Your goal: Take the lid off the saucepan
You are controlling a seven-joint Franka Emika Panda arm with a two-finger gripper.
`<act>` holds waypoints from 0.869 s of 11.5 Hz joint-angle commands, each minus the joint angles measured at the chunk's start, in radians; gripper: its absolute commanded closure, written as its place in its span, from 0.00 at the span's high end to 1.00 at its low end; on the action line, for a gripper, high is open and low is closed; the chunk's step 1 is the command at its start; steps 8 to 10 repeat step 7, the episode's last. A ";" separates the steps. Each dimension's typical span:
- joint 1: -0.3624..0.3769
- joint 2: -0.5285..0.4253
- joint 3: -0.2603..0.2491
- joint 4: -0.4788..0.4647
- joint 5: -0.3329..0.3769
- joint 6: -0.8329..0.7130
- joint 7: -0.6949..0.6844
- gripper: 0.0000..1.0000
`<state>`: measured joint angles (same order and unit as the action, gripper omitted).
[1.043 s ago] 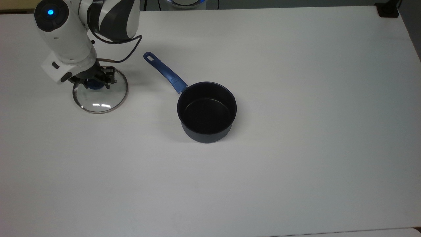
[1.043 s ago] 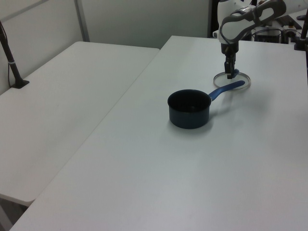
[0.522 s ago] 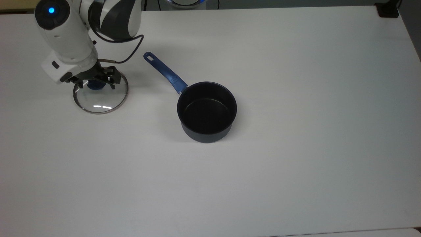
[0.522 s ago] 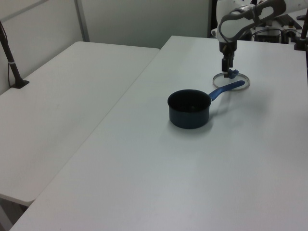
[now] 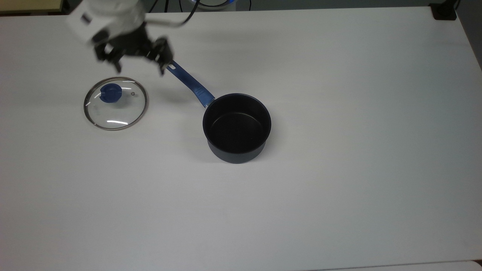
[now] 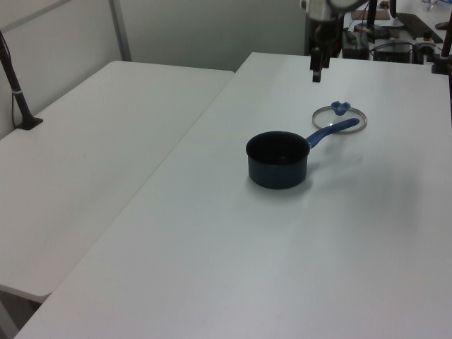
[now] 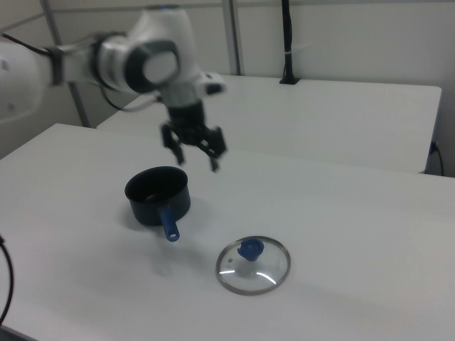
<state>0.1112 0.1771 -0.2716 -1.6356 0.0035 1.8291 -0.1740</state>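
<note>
The lid point(image 5: 117, 113) lies flat on the white table at the top view's left, its blue knob point(image 5: 110, 93) up, apart from the saucepan point(image 5: 237, 128). The saucepan stands uncovered and looks empty, its blue handle point(image 5: 188, 81) pointing toward the top view's upper left. My gripper point(image 5: 141, 70) hangs open and empty in the air, above the table between the lid and the handle's end. In the left view the gripper point(image 6: 316, 74) is well above the lid point(image 6: 346, 124) and saucepan point(image 6: 277, 159). The right view shows the gripper point(image 7: 197, 159) open above the saucepan point(image 7: 158, 193), with the lid point(image 7: 254, 273) nearer the camera.
The white table point(image 5: 339, 188) stretches wide on the top view's right and bottom. A second white table point(image 6: 92, 141) adjoins at the left view's left, with a black pole point(image 6: 15, 85) clamped on it. A black clamp point(image 5: 444, 11) sits at the top view's upper right corner.
My gripper opened off the lid's knob, rose and swung toward the top view's upper right. The lid stays flat on the table; the saucepan has not moved.
</note>
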 commanded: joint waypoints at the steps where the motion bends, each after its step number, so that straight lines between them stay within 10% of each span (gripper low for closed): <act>1: 0.025 -0.148 0.081 -0.049 -0.043 -0.128 0.036 1.00; 10: -0.024 -0.206 0.126 -0.049 -0.066 -0.131 0.045 1.00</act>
